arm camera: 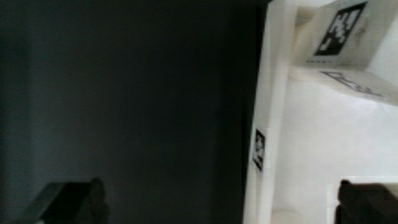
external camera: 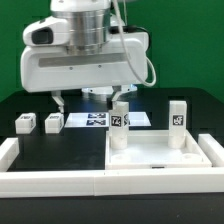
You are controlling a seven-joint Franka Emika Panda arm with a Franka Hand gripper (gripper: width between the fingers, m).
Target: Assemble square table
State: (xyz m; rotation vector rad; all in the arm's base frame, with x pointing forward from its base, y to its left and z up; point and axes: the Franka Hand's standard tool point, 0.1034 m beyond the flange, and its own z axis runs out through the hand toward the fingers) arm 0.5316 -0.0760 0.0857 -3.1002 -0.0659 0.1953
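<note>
The white square tabletop (external camera: 160, 156) lies at the front on the exterior view's right, tray-like with a raised rim. Two white tagged legs stand upright on it, one at its far left corner (external camera: 119, 126) and one at its far right corner (external camera: 178, 118). Two more leg blocks (external camera: 25, 123) (external camera: 53, 123) lie on the black table at the left. My gripper (external camera: 92, 100) hangs open and empty behind the tabletop's left edge. In the wrist view the gripper (arm camera: 219, 205) straddles the tabletop's tagged rim (arm camera: 258, 150), with one upright leg (arm camera: 338, 35) beyond it.
The marker board (external camera: 95, 120) lies flat behind the tabletop, under the arm. A long white border rail (external camera: 50, 182) runs along the front and turns up the left side (external camera: 8, 150). The backdrop is green.
</note>
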